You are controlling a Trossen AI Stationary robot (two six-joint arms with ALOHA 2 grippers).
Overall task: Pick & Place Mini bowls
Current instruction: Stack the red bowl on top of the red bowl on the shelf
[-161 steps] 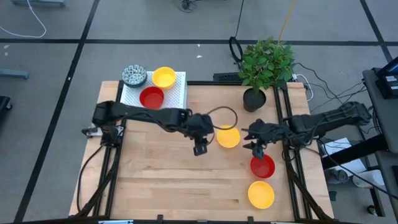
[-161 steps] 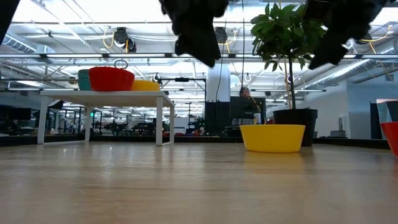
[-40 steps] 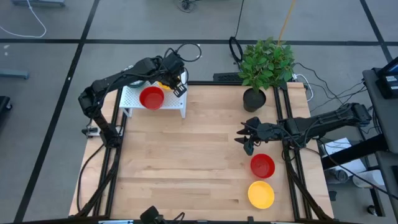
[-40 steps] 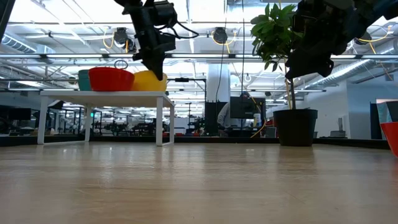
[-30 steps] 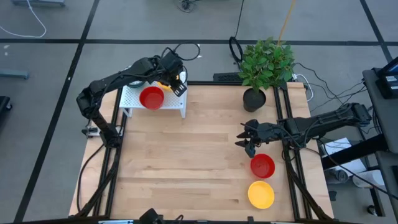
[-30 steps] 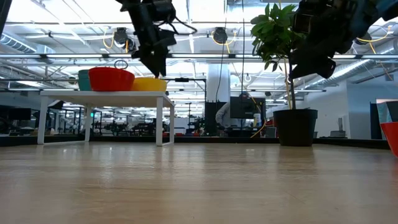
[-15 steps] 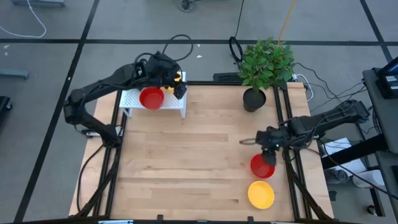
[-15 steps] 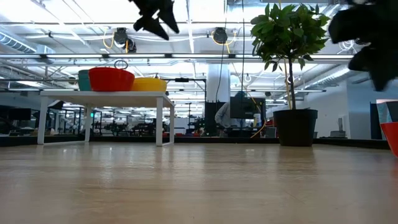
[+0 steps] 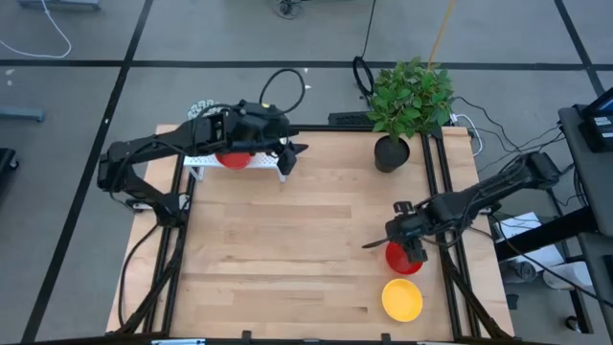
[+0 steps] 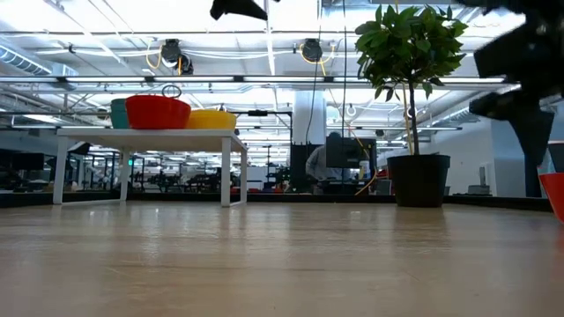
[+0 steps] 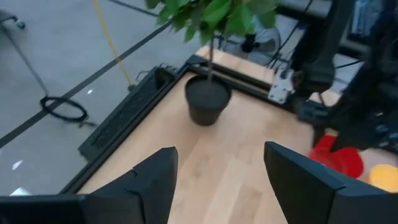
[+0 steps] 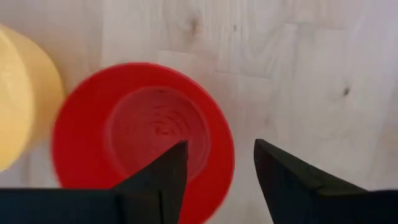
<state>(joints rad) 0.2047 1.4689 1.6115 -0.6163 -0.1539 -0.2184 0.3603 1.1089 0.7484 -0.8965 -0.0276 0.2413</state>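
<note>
My right gripper [image 12: 216, 180] hangs with jaws part open just over the red bowl [image 12: 142, 138] — light, stiff, glossy, likely slippery — so I'd pinch its rim.

Both arms are dark, nearly black, built of slim tubular links joined by thicker rounded joints. The left arm [image 9: 163, 149] carries a thin black cable that loops free above its wrist. The right arm [image 9: 498, 187] has the same dark finish and bulkier joint housings. The left gripper [image 11: 214, 180] has two broad, flat, matte black fingers [image 11: 155, 183] with angled edges. The right gripper [image 12: 214, 171] has two like fingers [image 12: 165, 177], plain and unmarked.
</note>
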